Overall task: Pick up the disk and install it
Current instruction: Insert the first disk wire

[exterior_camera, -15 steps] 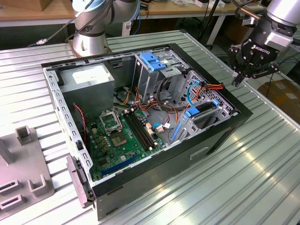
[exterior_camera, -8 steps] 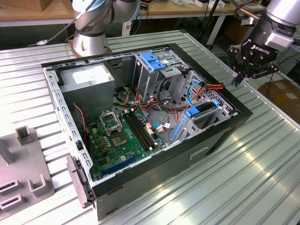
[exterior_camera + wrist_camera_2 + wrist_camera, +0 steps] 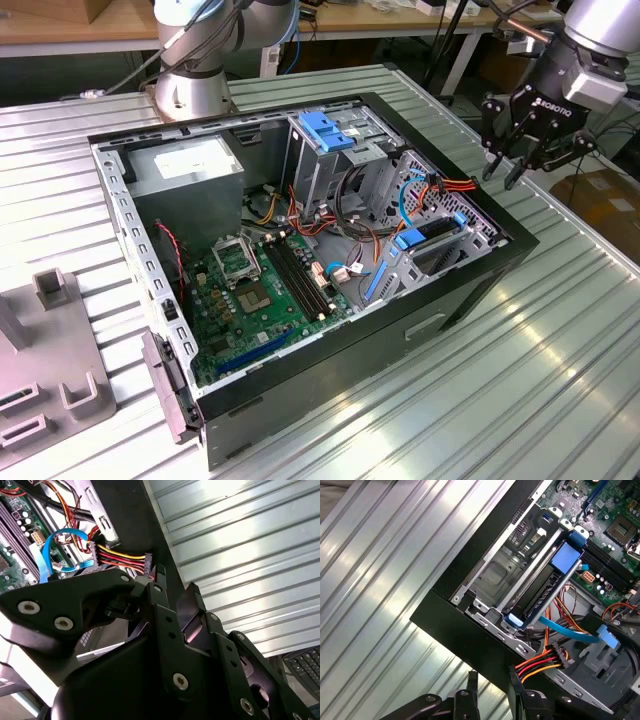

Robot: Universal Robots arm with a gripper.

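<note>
The gripper, spread and empty, is held over the ribbed table just outside the case wall, with the disk flanked by cables inside.

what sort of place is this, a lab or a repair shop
Probably a robotics lab or workshop: an opened desktop computer case sits on a ribbed metal table, a robot arm's base stands at the table's far edge, and wooden workbenches with cables stand behind.
</note>
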